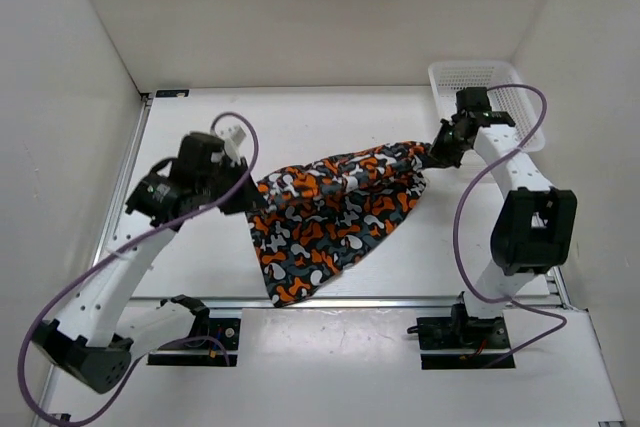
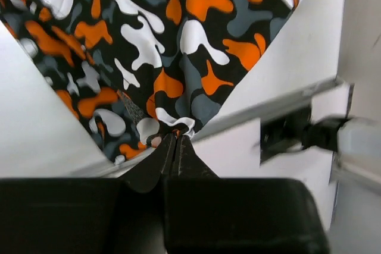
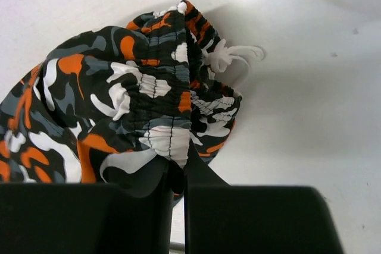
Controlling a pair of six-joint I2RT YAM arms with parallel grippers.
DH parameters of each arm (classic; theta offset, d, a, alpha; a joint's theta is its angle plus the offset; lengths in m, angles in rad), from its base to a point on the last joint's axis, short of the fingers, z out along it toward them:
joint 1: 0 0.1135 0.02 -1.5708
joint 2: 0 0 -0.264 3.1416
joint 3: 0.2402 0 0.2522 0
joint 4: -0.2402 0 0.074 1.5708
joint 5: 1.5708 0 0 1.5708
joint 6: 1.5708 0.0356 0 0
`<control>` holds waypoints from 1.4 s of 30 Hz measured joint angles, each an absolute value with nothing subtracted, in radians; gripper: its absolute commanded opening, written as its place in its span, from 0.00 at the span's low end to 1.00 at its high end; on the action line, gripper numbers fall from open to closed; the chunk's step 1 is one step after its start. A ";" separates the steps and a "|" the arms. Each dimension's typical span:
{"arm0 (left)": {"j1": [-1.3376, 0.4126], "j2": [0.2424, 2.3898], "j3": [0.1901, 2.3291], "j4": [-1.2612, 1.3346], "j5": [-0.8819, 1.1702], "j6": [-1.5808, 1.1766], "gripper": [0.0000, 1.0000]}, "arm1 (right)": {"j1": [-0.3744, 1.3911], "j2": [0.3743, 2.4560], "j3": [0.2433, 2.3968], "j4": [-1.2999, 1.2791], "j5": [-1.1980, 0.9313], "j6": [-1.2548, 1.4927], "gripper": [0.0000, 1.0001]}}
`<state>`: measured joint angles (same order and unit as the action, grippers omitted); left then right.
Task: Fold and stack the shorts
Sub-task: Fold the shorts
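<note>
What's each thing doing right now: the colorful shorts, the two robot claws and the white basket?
shorts, unfolded, stretched between both grippers.
left gripper, shut on the edge of the shorts.
right gripper, shut on the bunched waistband.
basket, upright, untouched, just past the right gripper.

The shorts [image 1: 330,212] span mid-table; basket [image 1: 470,67] fills far-right corner.
</note>
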<state>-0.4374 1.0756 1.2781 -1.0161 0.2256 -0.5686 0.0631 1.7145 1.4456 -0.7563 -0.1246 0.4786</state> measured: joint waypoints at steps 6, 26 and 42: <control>-0.621 0.959 1.037 -1.016 0.274 -0.627 0.10 | 0.055 1.550 1.254 -0.741 -0.111 0.482 0.00; -0.645 1.106 0.886 -1.034 0.122 -0.798 1.00 | 0.035 1.404 0.972 -0.704 -0.001 0.522 0.87; -0.374 1.502 0.867 -0.782 0.112 -0.800 0.37 | 0.028 1.598 0.937 -0.497 -0.218 0.523 0.41</control>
